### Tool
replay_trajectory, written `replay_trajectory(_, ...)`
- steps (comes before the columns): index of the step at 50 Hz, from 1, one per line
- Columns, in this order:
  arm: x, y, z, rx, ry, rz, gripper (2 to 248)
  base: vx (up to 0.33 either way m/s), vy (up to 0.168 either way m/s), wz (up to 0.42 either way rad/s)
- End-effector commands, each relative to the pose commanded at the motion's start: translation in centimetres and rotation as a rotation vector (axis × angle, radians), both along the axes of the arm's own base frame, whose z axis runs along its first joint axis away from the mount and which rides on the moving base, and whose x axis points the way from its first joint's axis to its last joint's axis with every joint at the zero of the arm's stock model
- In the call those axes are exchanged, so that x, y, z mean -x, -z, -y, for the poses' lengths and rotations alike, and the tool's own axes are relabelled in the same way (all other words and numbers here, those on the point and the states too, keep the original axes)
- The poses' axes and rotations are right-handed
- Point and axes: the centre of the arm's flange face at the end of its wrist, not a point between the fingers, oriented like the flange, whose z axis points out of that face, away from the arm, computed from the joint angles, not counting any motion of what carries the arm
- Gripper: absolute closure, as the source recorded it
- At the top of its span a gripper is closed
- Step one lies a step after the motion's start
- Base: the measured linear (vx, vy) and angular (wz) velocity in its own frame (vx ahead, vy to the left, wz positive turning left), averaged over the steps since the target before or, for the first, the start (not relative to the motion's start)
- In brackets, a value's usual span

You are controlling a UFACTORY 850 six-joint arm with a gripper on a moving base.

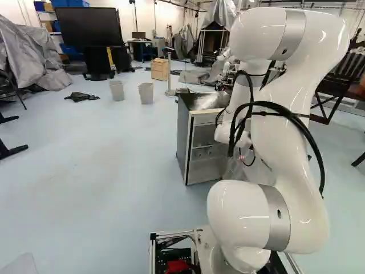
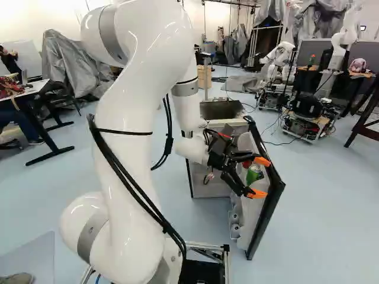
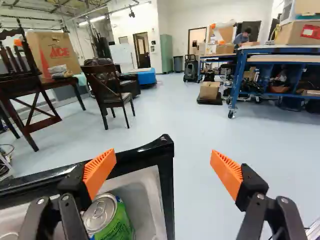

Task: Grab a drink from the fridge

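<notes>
My gripper point(image 2: 256, 177) stands at the open fridge door point(image 2: 269, 195) in the right base view, its orange tips spread near the door's upper part. In the wrist view the gripper point(image 3: 162, 172) is open with nothing between its fingers. A green drink can point(image 3: 111, 220) stands upright in the door shelf, beside and below one finger; the door's black corner reaches up between the two fingers. The same green can point(image 2: 254, 173) and a red item point(image 2: 246, 164) show behind the fingers in the right base view. The fridge body point(image 1: 199, 137) is partly hidden by my arm.
Another robot point(image 2: 305, 115) stands beyond the fridge door. Two grey bins point(image 1: 146, 93) and a wooden crate point(image 1: 160, 69) are on the floor farther ahead. Chairs point(image 3: 107, 87) and a blue workbench point(image 3: 245, 65) show in the wrist view.
</notes>
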Motion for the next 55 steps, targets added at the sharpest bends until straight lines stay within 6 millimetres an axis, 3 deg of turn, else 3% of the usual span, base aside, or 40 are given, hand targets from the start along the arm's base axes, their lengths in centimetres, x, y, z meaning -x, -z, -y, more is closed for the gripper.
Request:
replay_trajectory(47,-2.9,-0.3,12.0,0.06,0.223,0.128,3,0.0,0.0,0.0)
replay_trajectory(55,-3.0,-0.3,12.9,0.065,0.236,0.137,3,0.0,0.0,0.0)
